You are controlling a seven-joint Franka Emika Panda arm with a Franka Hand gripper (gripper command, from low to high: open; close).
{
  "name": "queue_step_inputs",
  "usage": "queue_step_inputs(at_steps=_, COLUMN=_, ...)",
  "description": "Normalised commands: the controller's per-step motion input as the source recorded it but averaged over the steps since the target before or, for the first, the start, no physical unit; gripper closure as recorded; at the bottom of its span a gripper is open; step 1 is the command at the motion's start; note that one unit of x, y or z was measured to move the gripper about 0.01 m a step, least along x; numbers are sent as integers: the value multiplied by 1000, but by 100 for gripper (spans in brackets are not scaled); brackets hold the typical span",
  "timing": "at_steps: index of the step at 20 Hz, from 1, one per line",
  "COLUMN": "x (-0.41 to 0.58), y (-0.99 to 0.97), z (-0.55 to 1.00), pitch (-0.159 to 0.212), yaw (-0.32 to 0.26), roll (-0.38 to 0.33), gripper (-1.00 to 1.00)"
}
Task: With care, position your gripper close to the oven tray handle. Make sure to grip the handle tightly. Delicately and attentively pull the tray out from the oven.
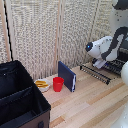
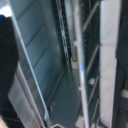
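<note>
Your oven tray handle [image 1: 93, 73] is the thin dark bar along the outer edge of the tray [image 1: 103, 71], at about three o'clock in the exterior view, with its long axis running from ten o'clock down toward four o'clock. The tray already juts over the worktop [image 1: 85, 102] from the oven [image 1: 118, 66], which the arm mostly hides. The tool [image 1: 98, 64] sits just above the rack, so the handle lies below it and toward seven o'clock. Its fingers are well apart; the wrist view shows only blurred wire bars close up. Further out stand a dark-blue slab [image 1: 66, 75], a red cup [image 1: 58, 83] and a black case [image 1: 19, 97].
</note>
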Motion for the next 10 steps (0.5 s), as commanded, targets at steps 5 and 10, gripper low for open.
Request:
queue_step_inputs(at_steps=5, x=0, y=-3, z=49, pitch=5, yaw=127, roll=-164, gripper=100)
queue_step_inputs(at_steps=10, x=0, y=0, z=4, pitch=27, yaw=142, roll=-151, gripper=100)
